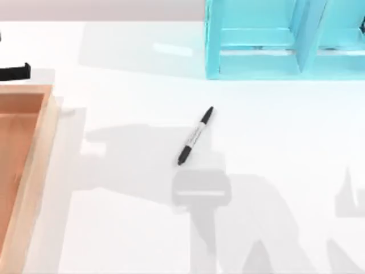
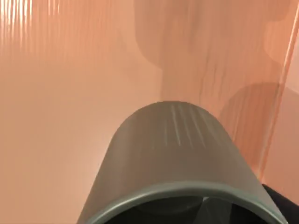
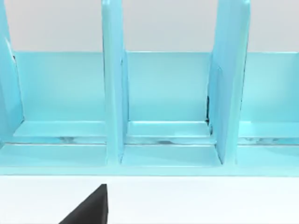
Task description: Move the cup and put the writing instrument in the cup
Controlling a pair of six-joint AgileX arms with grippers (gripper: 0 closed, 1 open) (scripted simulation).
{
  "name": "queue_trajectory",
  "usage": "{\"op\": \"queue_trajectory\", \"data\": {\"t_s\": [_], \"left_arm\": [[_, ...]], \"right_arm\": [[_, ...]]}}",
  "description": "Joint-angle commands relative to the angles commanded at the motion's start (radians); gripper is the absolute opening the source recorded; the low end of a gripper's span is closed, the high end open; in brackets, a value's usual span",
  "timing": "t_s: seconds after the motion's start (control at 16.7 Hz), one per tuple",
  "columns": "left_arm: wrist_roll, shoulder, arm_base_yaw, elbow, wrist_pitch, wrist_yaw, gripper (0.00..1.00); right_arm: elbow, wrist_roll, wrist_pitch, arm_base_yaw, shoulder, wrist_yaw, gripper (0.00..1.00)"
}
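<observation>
The white table (image 1: 125, 228) occupies most of the top view, with grey arm shadows across its lower half. A light-blue divided rack (image 1: 268, 40) stands in the upper right of the top view; in the right wrist view the same rack (image 3: 163, 107) shows upright partitions separating open compartments, standing on the white surface. A shallow orange-brown wooden tray (image 1: 34, 171) runs along the left edge of the top view, from mid-height down to the lower left corner. The cup (image 2: 177, 158), dark olive-green and cylindrical, fills the lower centre of the left wrist view, very close to the camera, its rim and dark interior at the bottom edge and the tray's orange floor (image 2: 70, 93) behind it. The state of the left gripper's jaws cannot be told from these views. A black part of the right gripper (image 3: 88, 207) appears at the bottom of the right wrist view; whether its jaws are released or clenched cannot be told. The marker (image 1: 195, 136) lies flat on the table near the centre of the top view, diagonal from lower left to upper right, well apart from the tray and the rack, with nothing touching it.
</observation>
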Motion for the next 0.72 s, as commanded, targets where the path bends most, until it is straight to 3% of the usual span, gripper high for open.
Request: {"op": "queue_trajectory", "data": {"t_s": [0.36, 0.72], "left_arm": [[-0.157, -0.037, -0.264, 0.155, -0.315, 0.010, 0.00], [-0.175, -0.040, -0.303, 0.166, -0.355, 0.013, 0.00]], "right_arm": [[0.000, 0.000, 0.000, 0.000, 0.000, 0.000, 1.00], [0.000, 0.000, 0.000, 0.000, 0.000, 0.000, 1.00]]}}
